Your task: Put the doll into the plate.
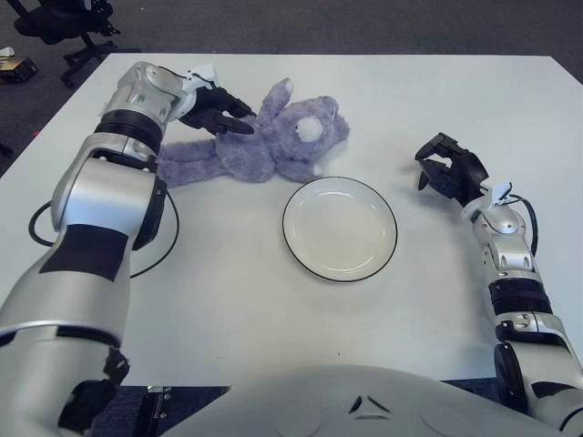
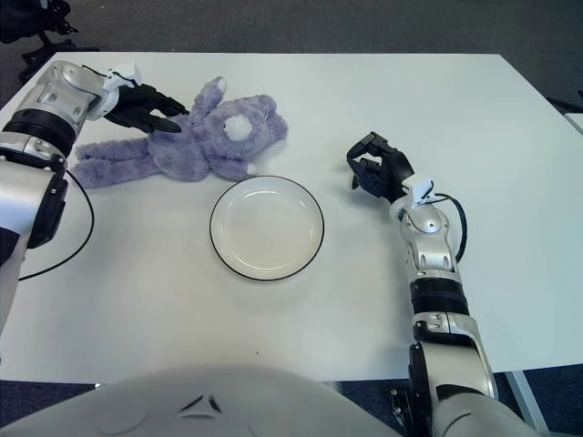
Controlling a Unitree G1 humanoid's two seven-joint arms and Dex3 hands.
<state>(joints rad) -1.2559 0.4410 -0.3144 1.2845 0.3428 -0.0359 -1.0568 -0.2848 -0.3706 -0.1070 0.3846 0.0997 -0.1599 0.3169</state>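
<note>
Right now, a soft purple doll (image 1: 264,141) lies flat on the white table (image 1: 228,300). It looks like a stuffed animal with a pale nose and long legs. Its head is toward 3 o'clock and its legs stretch out toward 9 o'clock. The left hand (image 1: 217,111) is at the far left part of the table, at about 10 o'clock from the plate (image 1: 339,228). Its dark fingers (image 1: 239,126) are stretched out and reach over the doll's belly. They seem to touch the fur, but they are not wrapped around the doll. The round white plate with a thin dark rim sits near the middle of the table. The doll is just past the plate, at about 11 o'clock from it, and it is very close to the rim but not in the plate. The right hand (image 1: 448,173) is at about 2 o'clock from the plate, apart from it. Its fingers are curled in and hold nothing. A black cable (image 1: 159,255) loops on the table at the left side, near the left arm.
</note>
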